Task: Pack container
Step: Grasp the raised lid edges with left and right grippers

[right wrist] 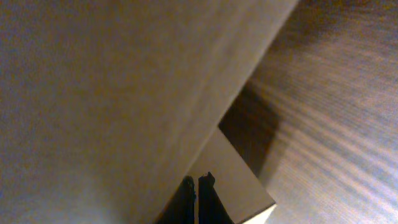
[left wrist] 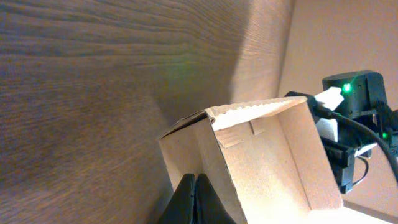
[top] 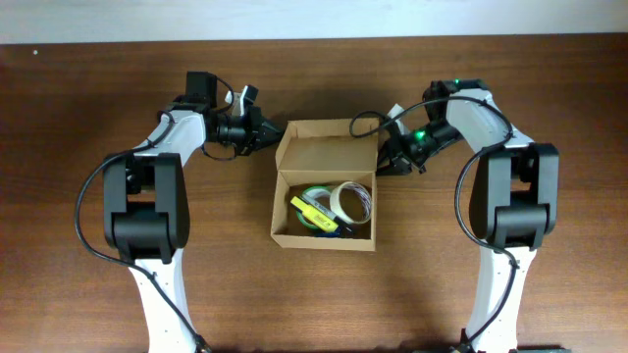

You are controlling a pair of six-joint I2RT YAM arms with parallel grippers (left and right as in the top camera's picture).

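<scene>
**Both grippers narrow at the container's raised flap**

Now the container (top: 329, 147) sits open on the wooden table (top: 324, 304), its hinged flap standing up along the far edge. I place everything else by that box.

Inside it, toward the near wall, lie a white tape roll (top: 351, 199), a green roll (top: 316, 194) and a yellow object (top: 306, 210). They are packed close together.

My left gripper (top: 265, 137) is at the container's far-left corner, where the flap meets the side wall. From the left wrist, my left gripper (left wrist: 194, 196) has its fingers drawn together with no real gap between them. The tips are right against the lower edge of the cardboard (left wrist: 267, 162). Past the flap's far edge that view also catches my right arm (left wrist: 354, 124), its green light lit.

My right gripper (top: 386, 157) is at the container's far-right side, against the end of the flap. In the right wrist view, my right gripper (right wrist: 198, 193) is also narrow, with only a dark sliver between the fingers. Tan cardboard (right wrist: 93, 93) fills most of that picture, and the table grain (right wrist: 336, 124) shows beyond it. That view is dim and blurred, so I cannot tell whether cardboard is pinched there.
</scene>
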